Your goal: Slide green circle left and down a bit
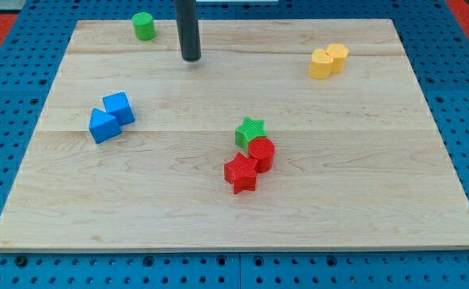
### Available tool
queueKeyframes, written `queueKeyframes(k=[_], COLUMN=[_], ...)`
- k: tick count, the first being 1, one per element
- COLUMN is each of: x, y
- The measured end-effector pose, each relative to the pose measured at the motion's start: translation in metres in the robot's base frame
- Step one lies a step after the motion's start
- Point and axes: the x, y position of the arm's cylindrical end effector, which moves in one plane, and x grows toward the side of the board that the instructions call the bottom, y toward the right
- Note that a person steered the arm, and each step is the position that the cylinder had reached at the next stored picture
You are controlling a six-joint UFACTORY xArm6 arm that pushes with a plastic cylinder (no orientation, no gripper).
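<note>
The green circle point(144, 26) is a short green cylinder standing near the top edge of the wooden board, left of centre. My tip point(190, 59) is the lower end of the dark rod that comes down from the view's top. The tip sits to the right of the green circle and a little below it, with a clear gap between them. It touches no block.
A blue cube point(119, 107) and a blue triangle point(102, 126) touch at the left. A green star point(250, 131), red circle point(261, 153) and red star point(240, 173) cluster at the centre. Two yellow blocks point(328, 61) sit at the upper right. The board point(363, 209) lies on a blue pegboard.
</note>
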Motion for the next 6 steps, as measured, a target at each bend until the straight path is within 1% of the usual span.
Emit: queueKeyframes(k=[1, 2, 3, 4, 5, 6], x=[-0.044, -0.073, -0.072, -0.073, -0.073, -0.052], y=[0.000, 0.000, -0.035, -0.105, -0.158, -0.178])
